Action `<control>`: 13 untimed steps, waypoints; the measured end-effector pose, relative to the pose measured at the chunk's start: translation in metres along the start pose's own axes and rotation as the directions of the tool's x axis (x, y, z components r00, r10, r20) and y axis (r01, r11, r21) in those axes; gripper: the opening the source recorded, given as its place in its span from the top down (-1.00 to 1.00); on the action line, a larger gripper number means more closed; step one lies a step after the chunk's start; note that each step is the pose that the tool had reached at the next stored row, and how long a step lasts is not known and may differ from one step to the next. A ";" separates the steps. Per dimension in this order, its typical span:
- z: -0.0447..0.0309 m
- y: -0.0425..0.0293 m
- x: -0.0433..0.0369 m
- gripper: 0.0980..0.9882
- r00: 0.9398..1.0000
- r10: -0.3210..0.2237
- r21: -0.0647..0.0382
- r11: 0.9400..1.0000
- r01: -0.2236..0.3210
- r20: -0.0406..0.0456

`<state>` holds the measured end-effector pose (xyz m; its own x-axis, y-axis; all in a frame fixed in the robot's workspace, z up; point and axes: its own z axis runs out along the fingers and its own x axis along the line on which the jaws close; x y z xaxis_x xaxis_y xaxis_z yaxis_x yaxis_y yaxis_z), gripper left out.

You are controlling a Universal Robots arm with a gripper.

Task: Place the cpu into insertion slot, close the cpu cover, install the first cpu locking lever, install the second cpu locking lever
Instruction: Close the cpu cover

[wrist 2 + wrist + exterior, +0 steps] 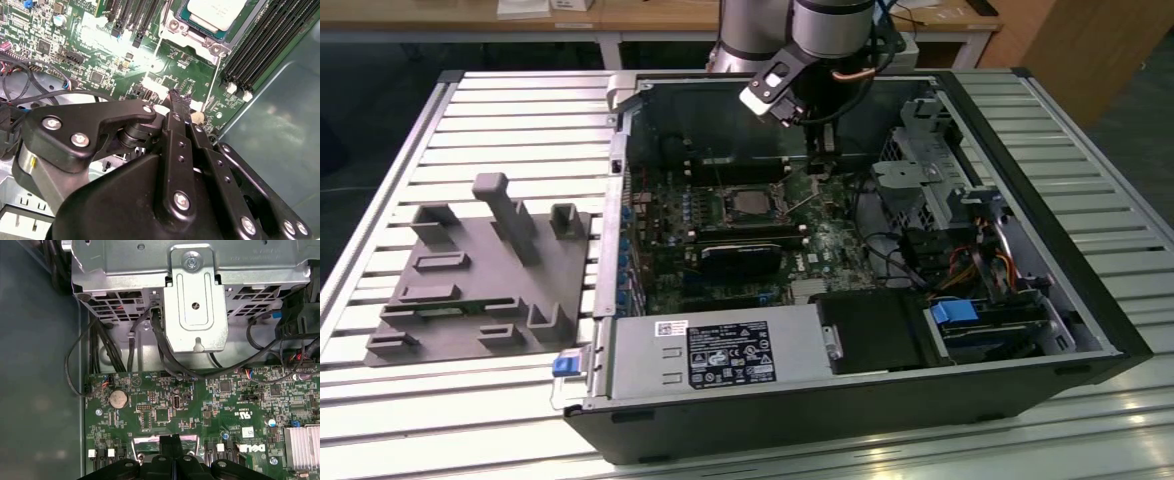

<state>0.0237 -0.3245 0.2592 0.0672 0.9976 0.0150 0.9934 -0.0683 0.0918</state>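
Note:
The cpu [215,11], a square chip with a pale metal top, lies in the insertion slot [720,205] on the green board inside the open computer case. The silver cpu cover [197,36] frames it and seems to lie flat over its edges. Two thin wire levers [156,50] [215,80] run out from the socket's corners across the board. My gripper [179,96] hangs low over the board just beside the socket, on the exterior view's right of it [819,170]. Its black fingers [172,432] are pressed together, and I see nothing held between them.
Long black memory slots [260,45] flank the socket. A metal drive cage [195,305] with black cables [100,350] stands close by, and the case wall [280,125] too. The power supply [707,355] fills the case front. A grey fixture block [480,270] sits outside on the slatted table.

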 end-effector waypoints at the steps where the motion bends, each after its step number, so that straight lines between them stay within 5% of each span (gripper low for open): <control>1: 0.0000 0.0004 0.0000 0.98 1.000 0.000 0.000 1.000 0.000 0.000; 13: 0.0011 0.0120 0.0008 0.98 1.000 0.000 0.001 1.000 0.000 0.000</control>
<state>0.0358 -0.3245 0.2592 0.0672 0.9976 0.0149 0.9935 -0.0683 0.0909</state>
